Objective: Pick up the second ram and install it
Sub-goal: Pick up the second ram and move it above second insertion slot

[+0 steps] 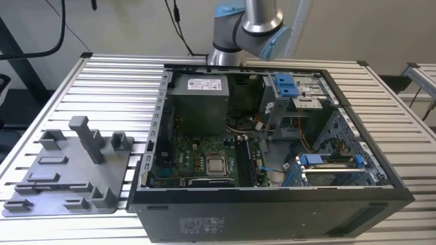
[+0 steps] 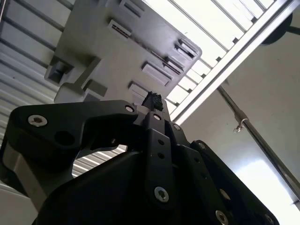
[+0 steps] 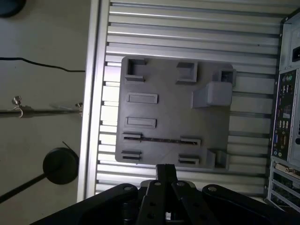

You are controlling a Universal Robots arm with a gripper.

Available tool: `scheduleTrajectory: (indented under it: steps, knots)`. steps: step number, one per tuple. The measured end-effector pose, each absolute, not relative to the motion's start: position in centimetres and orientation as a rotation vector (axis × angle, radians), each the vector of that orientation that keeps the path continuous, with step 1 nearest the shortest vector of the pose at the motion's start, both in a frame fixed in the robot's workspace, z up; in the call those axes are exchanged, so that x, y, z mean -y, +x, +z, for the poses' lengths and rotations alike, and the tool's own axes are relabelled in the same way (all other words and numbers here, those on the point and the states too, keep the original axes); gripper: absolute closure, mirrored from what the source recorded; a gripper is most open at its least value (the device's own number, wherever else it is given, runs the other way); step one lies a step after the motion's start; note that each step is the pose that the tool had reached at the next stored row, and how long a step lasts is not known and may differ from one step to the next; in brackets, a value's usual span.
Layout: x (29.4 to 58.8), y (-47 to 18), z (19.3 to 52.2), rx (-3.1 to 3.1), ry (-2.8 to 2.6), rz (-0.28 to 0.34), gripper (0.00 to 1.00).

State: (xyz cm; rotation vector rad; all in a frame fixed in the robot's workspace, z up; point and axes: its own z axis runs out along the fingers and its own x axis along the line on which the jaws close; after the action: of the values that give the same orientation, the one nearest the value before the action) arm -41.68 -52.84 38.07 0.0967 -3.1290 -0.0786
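The second ram (image 3: 161, 139) is a slim dark strip lying edge-on between two holders on the grey tray (image 3: 168, 112) in the first wrist view. My gripper (image 3: 166, 169) hangs high above the tray's edge closest to that strip, fingertips together with nothing between them. In the second wrist view the gripper (image 2: 153, 99) shows as closed black fingers with the tray (image 2: 108, 56) far beyond them. The exterior view has the tray (image 1: 68, 168) on the slatted table at its left, beside the open computer case (image 1: 272, 204).
A tall grey post (image 1: 85, 138) rises from the tray. Inside the case lie the motherboard (image 1: 197, 163), the silver processor (image 1: 216, 164) and dark memory slots (image 1: 244, 161) to its right. The arm's base (image 1: 238, 30) stands behind the case.
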Motion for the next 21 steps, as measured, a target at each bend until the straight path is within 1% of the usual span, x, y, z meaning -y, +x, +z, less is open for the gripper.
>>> scheduleTrajectory:
  steps: [21]
  knots:
    - [52.84, -41.69, 38.07, 3.117, 0.257, -0.07, 0.89]
